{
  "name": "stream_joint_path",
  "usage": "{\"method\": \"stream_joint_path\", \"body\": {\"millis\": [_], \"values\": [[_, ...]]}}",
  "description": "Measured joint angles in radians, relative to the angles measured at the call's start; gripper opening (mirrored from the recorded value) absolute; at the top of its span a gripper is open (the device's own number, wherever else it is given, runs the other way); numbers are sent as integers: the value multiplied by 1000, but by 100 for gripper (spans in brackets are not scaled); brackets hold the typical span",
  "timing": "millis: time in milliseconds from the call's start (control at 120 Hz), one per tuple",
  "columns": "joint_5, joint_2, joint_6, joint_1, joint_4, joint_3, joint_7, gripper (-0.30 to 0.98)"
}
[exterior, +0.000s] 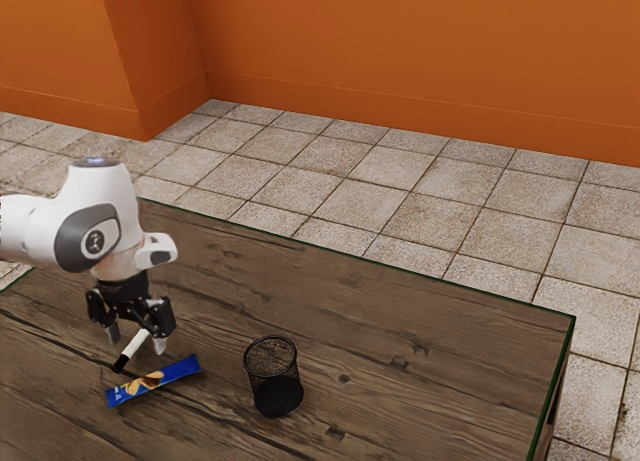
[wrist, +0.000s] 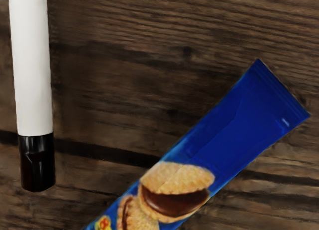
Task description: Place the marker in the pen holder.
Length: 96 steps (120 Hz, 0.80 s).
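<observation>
End effector (exterior: 137, 341) wide, nothing gripped. Marker (exterior: 134, 349) lies just below it, apparently on the surface (exterior: 400, 361); snack packet (exterior: 155, 380) close by. Risk: if descent is poorly centred, a finger may roll the marker against the packet.

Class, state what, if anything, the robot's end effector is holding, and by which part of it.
Nothing is held: the end effector is open, its fingers apart, and the marker is ungripped.

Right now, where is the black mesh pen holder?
The pen holder stands on the brown wooden table, toward the exterior view's right from the blue cookie packet, its nearest neighbour.
</observation>
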Motion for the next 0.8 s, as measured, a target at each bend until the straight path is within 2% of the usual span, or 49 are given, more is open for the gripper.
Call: {"method": "stream_joint_path", "body": {"millis": [183,433,642,800], "values": [[8,67,199,54,-25,26,26,60],[6,156,305,144,-27,31,59,31],[0,181,335,53,-27,29,77,14],[-7,181,344,72,-27,30,84,0]]}}
